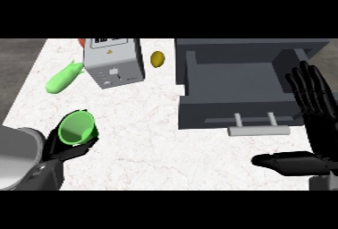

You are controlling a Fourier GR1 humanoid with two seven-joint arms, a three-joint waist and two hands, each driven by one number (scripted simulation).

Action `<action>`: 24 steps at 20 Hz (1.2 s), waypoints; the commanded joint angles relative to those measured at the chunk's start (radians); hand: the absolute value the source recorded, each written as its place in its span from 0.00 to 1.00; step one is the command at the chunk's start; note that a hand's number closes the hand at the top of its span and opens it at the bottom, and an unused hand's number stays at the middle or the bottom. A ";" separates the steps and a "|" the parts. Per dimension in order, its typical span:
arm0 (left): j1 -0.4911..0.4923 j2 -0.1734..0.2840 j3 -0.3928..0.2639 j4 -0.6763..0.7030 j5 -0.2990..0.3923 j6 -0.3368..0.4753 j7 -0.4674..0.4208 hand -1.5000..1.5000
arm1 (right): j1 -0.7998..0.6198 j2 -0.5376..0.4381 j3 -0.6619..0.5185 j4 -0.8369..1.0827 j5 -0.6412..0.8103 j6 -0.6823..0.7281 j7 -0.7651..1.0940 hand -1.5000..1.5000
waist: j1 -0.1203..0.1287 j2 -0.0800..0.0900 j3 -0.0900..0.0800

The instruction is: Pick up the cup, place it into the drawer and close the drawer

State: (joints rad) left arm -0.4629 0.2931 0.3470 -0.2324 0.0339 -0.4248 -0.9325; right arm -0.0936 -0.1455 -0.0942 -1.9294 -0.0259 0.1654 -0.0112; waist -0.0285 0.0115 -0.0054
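We have the green cup (77, 128) wrapped in the curled fingers of our left hand (66, 150), low at the worktop's (145, 143) left side, well apart from the open drawer (238, 87). Our right hand (310, 96) rests spread, fingers up (near the drawer's right edge). We should carry the cup across high enough to clear the drawer's front wall, keeping it upright.

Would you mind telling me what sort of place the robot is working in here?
Most likely a kitchen counter: a pale speckled countertop carries a grey drawer pulled open, a small metal appliance and a green vegetable, while the left hand holds a green cup.
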 commanded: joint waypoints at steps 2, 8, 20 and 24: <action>0.002 -0.032 -0.010 -0.013 0.016 -0.223 -0.094 1.00 | 0.038 -0.002 -0.004 -0.012 -0.012 0.018 -0.026 0.00 | -0.003 -0.002 0.001; -0.012 -0.017 0.014 -0.051 0.062 -0.272 -0.093 1.00 | -0.010 -0.008 -0.016 0.033 0.020 -0.007 -0.020 0.00 | 0.008 0.001 0.000; -0.038 -0.091 0.058 -0.152 0.122 -0.037 -0.138 1.00 | 0.038 -0.021 -0.038 -0.030 -0.005 0.009 0.004 0.00 | 0.016 -0.010 0.004; -0.053 -0.121 0.046 -0.204 0.124 -0.028 -0.185 1.00 | -0.007 -0.026 -0.056 0.060 -0.009 0.014 -0.032 0.00 | 0.021 -0.007 0.004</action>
State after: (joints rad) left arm -0.4953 0.1912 0.3973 -0.3990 0.1503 -0.3818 -0.9880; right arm -0.0793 -0.1593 -0.1222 -1.9218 -0.0216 0.1712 -0.0207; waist -0.0122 0.0039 -0.0019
